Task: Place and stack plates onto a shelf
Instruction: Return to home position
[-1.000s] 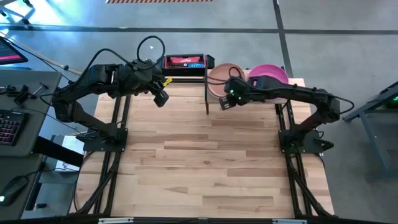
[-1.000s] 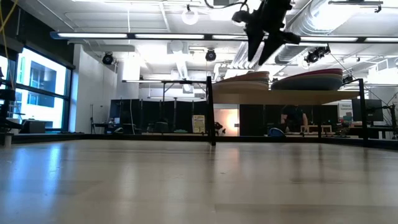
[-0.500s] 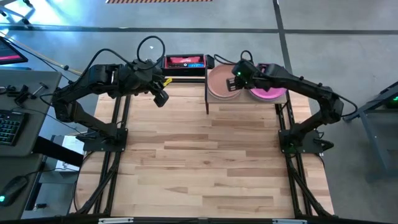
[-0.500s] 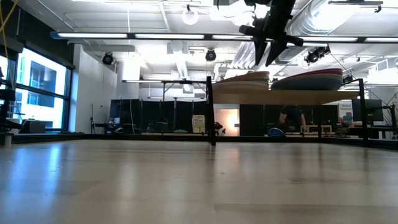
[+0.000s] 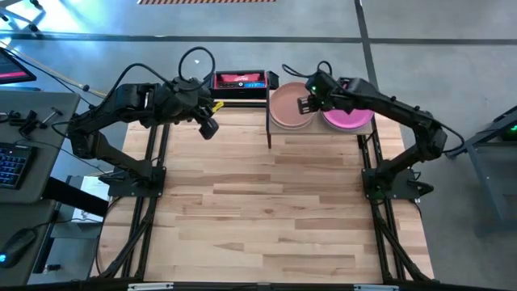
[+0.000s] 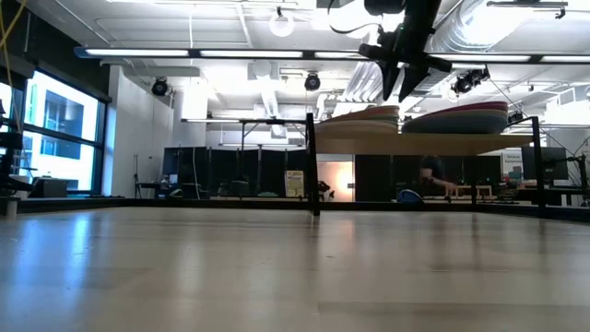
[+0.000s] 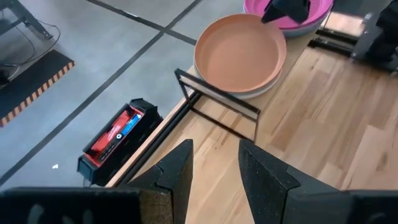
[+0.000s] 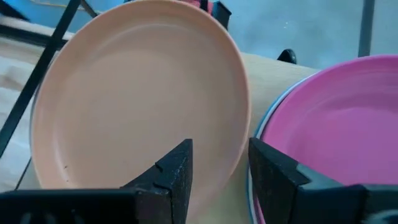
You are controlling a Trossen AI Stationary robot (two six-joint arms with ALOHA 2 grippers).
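- The wooden tabletop (image 5: pixel 266 210) lies bare from its near edge up to the arms.
- The left gripper (image 5: pixel 209 128) hangs over the table's far-left part, well apart from the plates, fingers parted and holding nothing.
- The shelf (image 6: pixel 369 145) stands at the table's far-right corner on thin black posts and carries two stacks side by side. A peach plate (image 5: pixel 287 109) tops the stack at the shelf's left end, and a magenta plate (image 5: pixel 349 121) tops the one at its right end.
- The right gripper (image 5: pixel 305 103) hovers just above the shelf, over the peach plate's right rim near where the stacks meet, released and empty.
- Likely risk: as this arm pulls away, a low finger could clip a rim and push a stack toward the shelf's edge. Lifting before swinging back would avoid that.
- Past the far edge a red-and-black box (image 5: pixel 240 81) sits on grey floor.
- Behind is a large hall with bright ceiling lights and windows at one side.
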